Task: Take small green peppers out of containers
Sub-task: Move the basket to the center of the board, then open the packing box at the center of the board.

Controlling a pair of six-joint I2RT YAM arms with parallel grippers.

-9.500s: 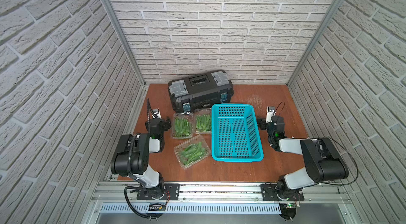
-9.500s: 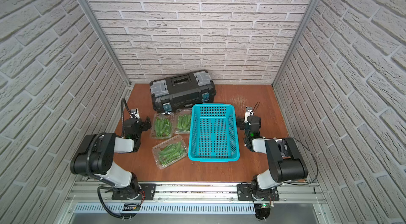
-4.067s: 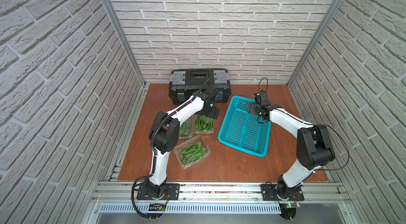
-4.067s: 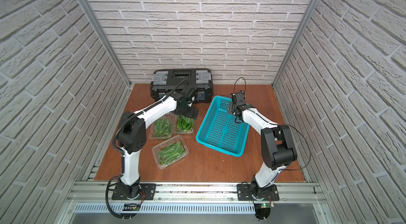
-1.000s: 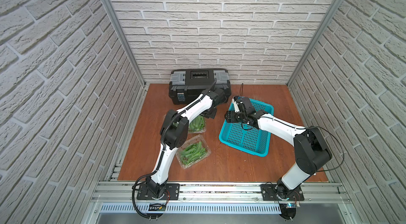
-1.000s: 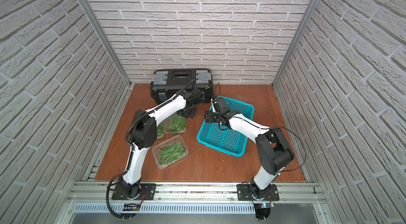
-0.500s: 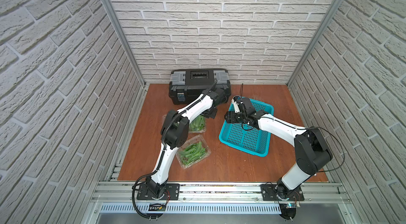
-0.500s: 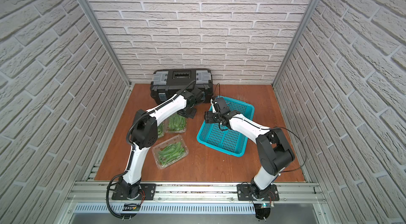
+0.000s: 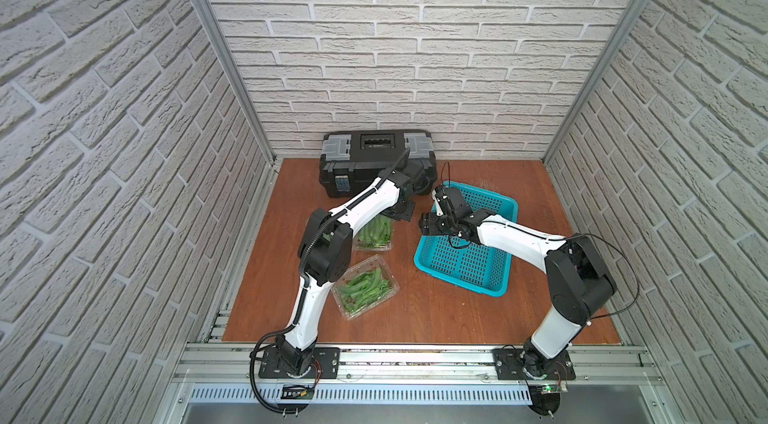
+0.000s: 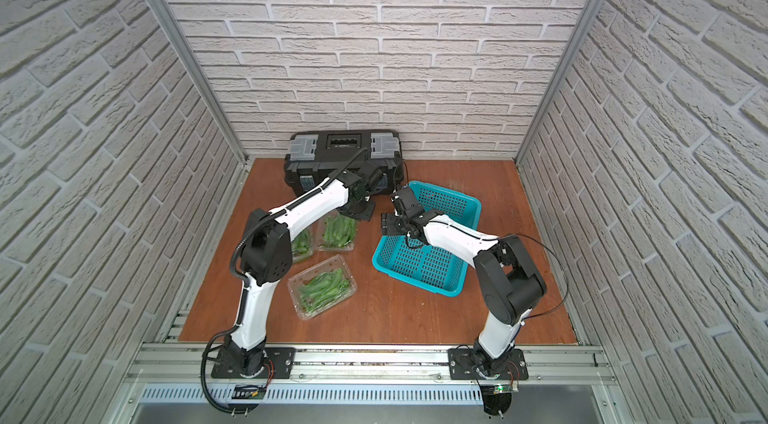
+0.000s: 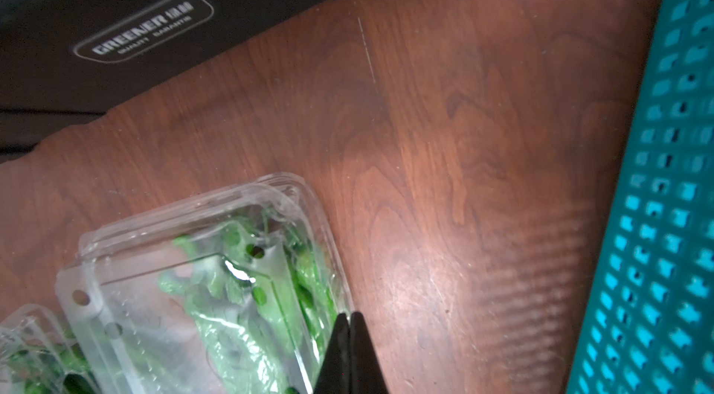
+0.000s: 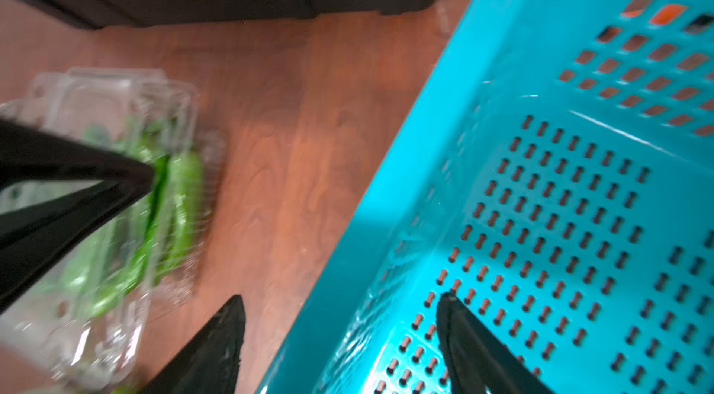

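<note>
Left to right, from where I am working:

- Counting three containers (image 10: 337,263) on table (image 10: 395,309): two sitting side by side at back, one lying nearer front, apart from them.
- small green peppers (image 10: 322,286) lying heaped inside all three.
- One toolbox (image 10: 345,141) standing behind them, against back wall.
- My left gripper (image 11: 349,318): fingers pressing together, tips resting at rim of right-hand back container. Cannot tell if plastic is pinched.
- My right gripper (image 12: 340,299): two fingers spreading wide, straddling basket wall, one inside, one outside over table.
- One teal basket (image 10: 424,264) sitting askew, right of containers.
</note>
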